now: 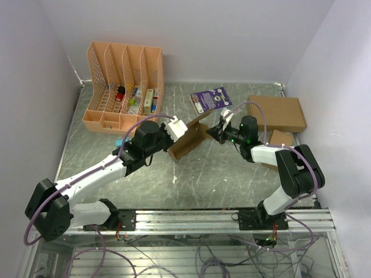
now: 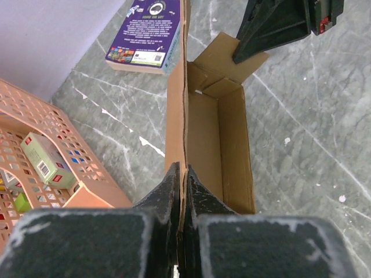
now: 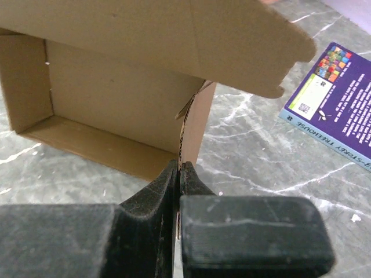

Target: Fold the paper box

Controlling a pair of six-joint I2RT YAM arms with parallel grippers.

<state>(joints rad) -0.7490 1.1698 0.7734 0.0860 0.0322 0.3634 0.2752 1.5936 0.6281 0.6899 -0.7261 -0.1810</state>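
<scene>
The paper box [image 1: 189,141] is a slim brown cardboard carton, half formed, held open above the table's middle with its lid flap [image 3: 203,35] raised. My left gripper [image 1: 178,133] is shut on its long side wall; in the left wrist view the cardboard edge runs straight between the fingertips of this gripper [image 2: 184,174], with the box's open inside [image 2: 232,139] to the right. My right gripper [image 1: 210,132] is shut on the box's end wall, pinching the corrugated edge [image 3: 179,168]. The left wrist view shows the right gripper [image 2: 261,40] at the box's far end flap.
A pink slotted organizer [image 1: 122,87] with small items stands at the back left. A purple booklet [image 1: 211,99] lies behind the box. A larger brown cardboard box [image 1: 277,113] and a small carton [image 1: 280,139] sit at the right, near the right arm.
</scene>
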